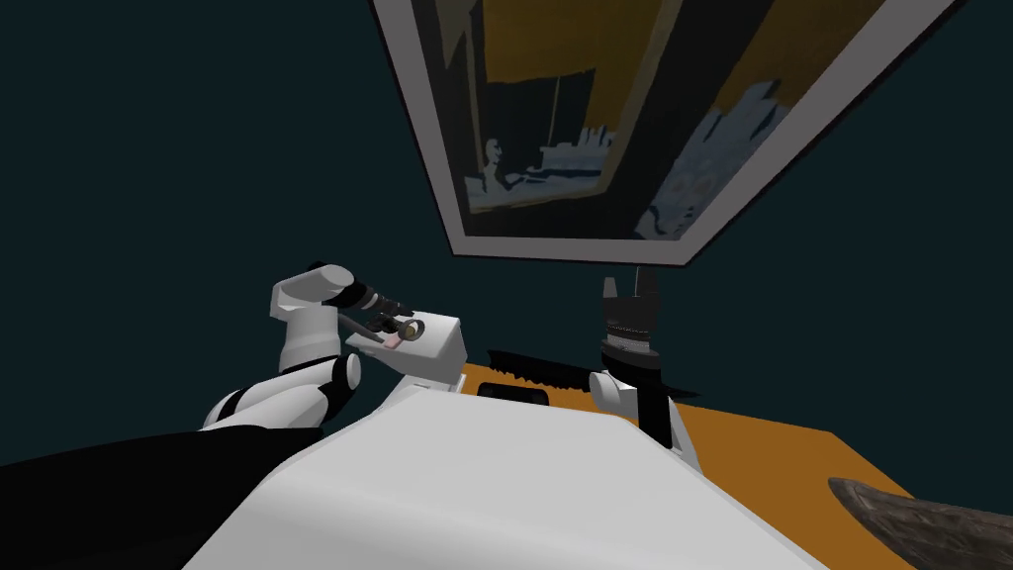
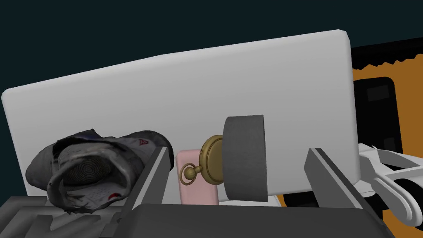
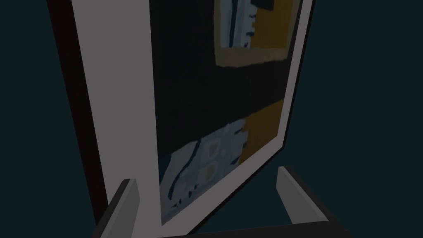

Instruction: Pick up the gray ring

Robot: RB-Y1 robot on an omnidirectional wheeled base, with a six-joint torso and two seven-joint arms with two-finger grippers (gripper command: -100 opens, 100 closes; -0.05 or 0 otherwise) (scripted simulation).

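My left arm is bent. The left gripper (image 1: 391, 322) reaches over a white block (image 1: 445, 348) at 10 o'clock ahead of me. The right gripper (image 1: 628, 289) points up at 1 o'clock, above the orange worktop (image 1: 782, 445). Its fingers (image 3: 287, 184) are spread wide apart and hold nothing.

The things on the block look tiny from the head. The left wrist view shows them big. The ring (image 2: 243, 165) is at 12 o'clock from the left gripper, between its fingers (image 2: 157, 173). They are spread apart and do not touch it.

The ring is a wide, plain gray band standing on its edge on the block. A gold watch (image 2: 210, 161) is right next to it at 11 o'clock, with a pink thing (image 2: 194, 188) beside that. A gray shoe (image 2: 91, 169) lies at 10 o'clock.
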